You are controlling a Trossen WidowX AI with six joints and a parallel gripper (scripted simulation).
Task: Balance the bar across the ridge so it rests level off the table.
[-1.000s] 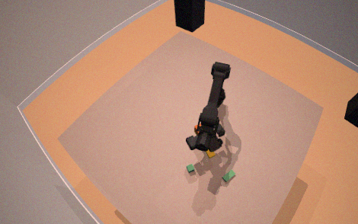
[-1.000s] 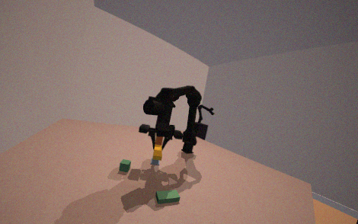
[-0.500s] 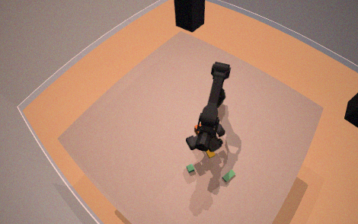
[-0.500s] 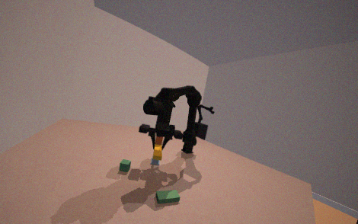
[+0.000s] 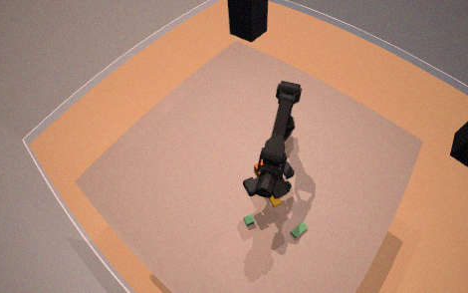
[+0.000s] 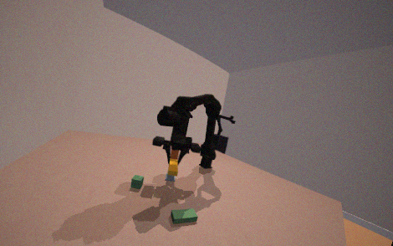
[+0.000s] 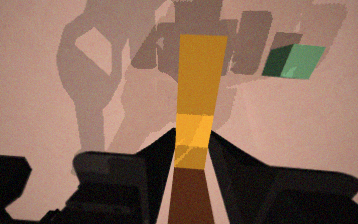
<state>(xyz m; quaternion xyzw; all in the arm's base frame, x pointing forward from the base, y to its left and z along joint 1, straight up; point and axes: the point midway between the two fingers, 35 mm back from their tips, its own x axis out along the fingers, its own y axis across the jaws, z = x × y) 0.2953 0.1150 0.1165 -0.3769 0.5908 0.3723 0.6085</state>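
Note:
My gripper (image 6: 174, 161) (image 7: 191, 132) is shut on the bar, gripping it between its two black fingers. The bar has a yellow part (image 5: 275, 201) (image 6: 173, 167) (image 7: 201, 75) that points away from the arm and a darker orange-brown part (image 6: 175, 154) (image 7: 190, 195) on the arm's side. A small blue piece, apparently the ridge (image 6: 170, 177), shows just below the bar in the exterior view. It is hidden in the wrist view. Whether the bar touches it, and whether the bar is exactly level, I cannot tell.
A small green block (image 5: 249, 219) (image 6: 137, 181) (image 7: 305, 62) and a longer green block (image 5: 299, 229) (image 6: 184, 216) lie on the table (image 5: 148, 164) (image 6: 271, 201), on either side beyond the bar's yellow end. The arm's shadow falls between them.

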